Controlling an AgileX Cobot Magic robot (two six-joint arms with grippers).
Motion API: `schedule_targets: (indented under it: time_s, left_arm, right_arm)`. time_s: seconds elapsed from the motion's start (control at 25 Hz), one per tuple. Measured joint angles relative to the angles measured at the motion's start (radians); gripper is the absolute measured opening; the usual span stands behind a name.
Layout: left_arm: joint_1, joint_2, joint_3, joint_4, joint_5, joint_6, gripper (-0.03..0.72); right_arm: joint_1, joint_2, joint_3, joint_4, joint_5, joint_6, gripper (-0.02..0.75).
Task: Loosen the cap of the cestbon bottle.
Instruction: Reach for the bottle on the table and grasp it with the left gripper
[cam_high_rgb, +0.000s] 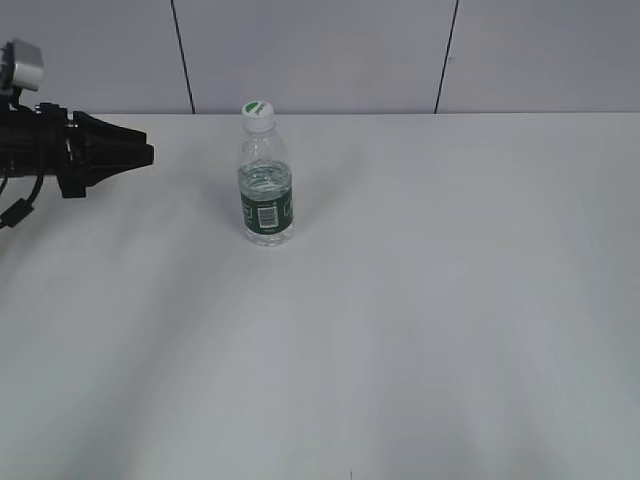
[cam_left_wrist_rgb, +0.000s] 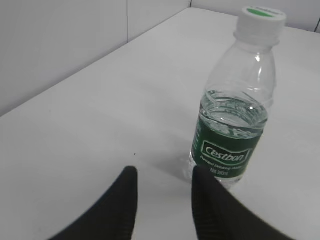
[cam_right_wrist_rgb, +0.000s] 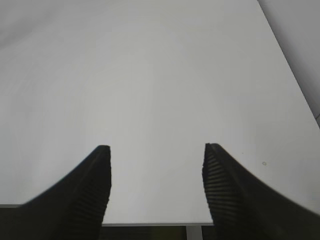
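Cestbon bottle (cam_high_rgb: 266, 190) stood upright on white table (cam_high_rgb: 450, 300), white cap (cam_high_rgb: 258, 111) screwed on, untouched. Left gripper (cam_left_wrist_rgb: 162, 182) held left of bottle, jaws parted, empty, likely for body hold. Right gripper (cam_right_wrist_rgb: 156, 165) kept away, jaws wide, empty.

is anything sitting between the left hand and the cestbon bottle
Nothing visible does. The left hand is open and empty, with only bare white table between it and the cestbon bottle, which stands upright with its cap on. No other object is on the table.
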Motion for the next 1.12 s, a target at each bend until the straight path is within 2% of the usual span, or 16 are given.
schedule_targets:
  time_s: [0.28, 0.4, 0.64, 0.72, 1.12]
  left_arm:
    - [0.000, 0.000, 0.000, -0.002, -0.014, -0.002, 0.242]
    - [0.000, 0.000, 0.000, -0.002, -0.014, -0.002, 0.274]
    - [-0.005, 0.000, 0.000, -0.002, -0.012, -0.002, 0.508]
    - [-0.009, 0.000, 0.000, -0.002, -0.010, -0.002, 0.547]
    - [-0.057, 0.001, 0.000, 0.000, 0.022, 0.052, 0.571]
  right_arm:
    - [0.000, 0.000, 0.000, 0.000, 0.000, 0.000, 0.447]
    - [0.000, 0.000, 0.000, 0.000, 0.000, 0.000, 0.447]
    - [0.000, 0.000, 0.000, 0.000, 0.000, 0.000, 0.447]
    - [0.000, 0.000, 0.000, 0.000, 0.000, 0.000, 0.447]
    - [0.000, 0.000, 0.000, 0.000, 0.000, 0.000, 0.447]
